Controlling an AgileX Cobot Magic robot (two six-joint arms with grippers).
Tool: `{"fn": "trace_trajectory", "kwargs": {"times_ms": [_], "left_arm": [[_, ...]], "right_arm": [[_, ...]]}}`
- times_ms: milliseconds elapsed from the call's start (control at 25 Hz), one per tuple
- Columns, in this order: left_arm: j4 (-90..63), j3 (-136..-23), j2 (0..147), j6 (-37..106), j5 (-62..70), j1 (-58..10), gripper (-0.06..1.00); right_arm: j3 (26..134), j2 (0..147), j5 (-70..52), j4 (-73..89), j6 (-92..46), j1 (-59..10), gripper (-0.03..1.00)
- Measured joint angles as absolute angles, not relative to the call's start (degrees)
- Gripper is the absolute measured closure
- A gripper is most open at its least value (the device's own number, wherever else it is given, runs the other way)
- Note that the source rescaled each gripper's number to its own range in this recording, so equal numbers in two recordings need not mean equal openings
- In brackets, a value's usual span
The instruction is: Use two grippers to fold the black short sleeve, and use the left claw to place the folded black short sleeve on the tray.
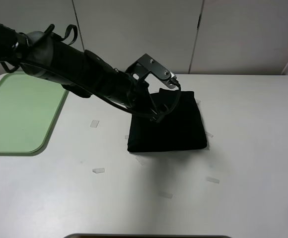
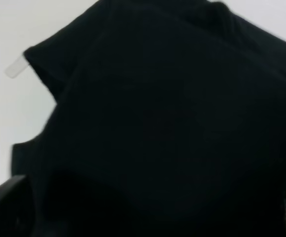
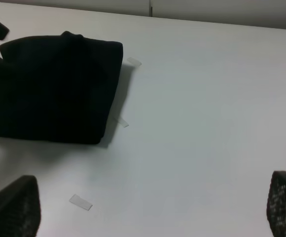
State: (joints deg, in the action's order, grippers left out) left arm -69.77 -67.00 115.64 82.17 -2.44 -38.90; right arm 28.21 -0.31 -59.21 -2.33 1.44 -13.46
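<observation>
hidden: left end effector [image 1: 156, 106] tips (behind own wrist) | blurred: black short sleeve [image 2: 172, 123] in left wrist view

Surface: a flat white tabletop [image 1: 253, 148], matte and plain.
Scraps: small pale translucent rectangular paper scraps [image 1: 98, 170] scattered flat across the surface, well apart.
Backdrop: pale grey wall panels [image 1: 134, 29] with vertical seams.

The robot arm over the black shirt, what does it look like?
The left arm is thick, black and jointed, with loose black cables looping beside it. At its wrist sits a black bracket with a small silvery block. The right gripper's fingers are black with a mesh-like texture.
</observation>
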Motion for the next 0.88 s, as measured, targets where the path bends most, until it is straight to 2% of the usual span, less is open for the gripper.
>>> {"fn": "trace_trajectory", "kwargs": {"times_ms": [400, 880], "left_arm": [[-69.8, -68.9, 120.3, 78.0, -5.0, -43.0, -0.05], [-69.8, -70.0, 118.5, 71.6, -6.6, -43.2, -0.05]], "right_arm": [[28.2, -0.3, -59.2, -2.3, 1.4, -13.5, -0.03], [28.2, -0.3, -59.2, -2.3, 1.4, -13.5, -0.03]]}}
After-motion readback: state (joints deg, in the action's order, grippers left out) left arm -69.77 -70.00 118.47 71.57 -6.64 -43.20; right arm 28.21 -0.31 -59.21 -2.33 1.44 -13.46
